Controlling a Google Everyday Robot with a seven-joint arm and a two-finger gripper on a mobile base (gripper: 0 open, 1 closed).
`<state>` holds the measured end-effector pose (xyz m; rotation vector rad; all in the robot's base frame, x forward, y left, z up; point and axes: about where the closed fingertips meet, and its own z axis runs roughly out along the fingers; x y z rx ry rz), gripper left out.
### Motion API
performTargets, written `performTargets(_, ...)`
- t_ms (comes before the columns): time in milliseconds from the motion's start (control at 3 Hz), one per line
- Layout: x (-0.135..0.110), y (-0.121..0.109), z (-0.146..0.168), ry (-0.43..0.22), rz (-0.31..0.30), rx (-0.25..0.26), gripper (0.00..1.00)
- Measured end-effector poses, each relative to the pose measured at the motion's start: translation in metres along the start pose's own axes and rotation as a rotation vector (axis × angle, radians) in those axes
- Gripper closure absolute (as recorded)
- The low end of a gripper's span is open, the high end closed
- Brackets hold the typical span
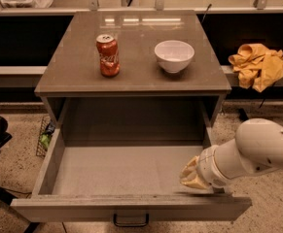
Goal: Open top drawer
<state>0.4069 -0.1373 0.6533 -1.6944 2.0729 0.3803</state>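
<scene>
A: Top drawer [131,208]?
B: Drawn far out from under the surface [131,79], front panel low in the view, black bar handle [130,221] centred on it. Deep plain grey box.

A: Claw [195,174]?
B: At the drawer's right front corner, just inside the front panel, on the end of the white arm [257,152] reaching in from the right. Released or clenched: cannot tell.

A: Edges and room?
B: Right wall just beside the claw; left and back walls well apart from it. Bare grey bottom across most of the box. Speckled floor [14,144] on both sides.

A: Up top?
B: Red can [108,55] upright, left of centre; white bowl [174,56] to its right, apart. Both nearer the front edge than the back. Yellow cloth [258,65] on a ledge off to the right.

A: Any writing?
B: White cursive script down the can, Coca-Cola by the look.
</scene>
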Motion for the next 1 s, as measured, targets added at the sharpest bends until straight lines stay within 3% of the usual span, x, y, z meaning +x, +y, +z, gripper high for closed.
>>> performTargets(333,-0.0009,0.0004,-0.0003,0.001,-0.003,0.000,0.13)
performTargets(667,-0.0018,0.0007,-0.0006,0.001,-0.005,0.001,0.00)
performTargets(1000,-0.0018,0.0007,-0.0006,0.001,-0.005,0.001,0.00)
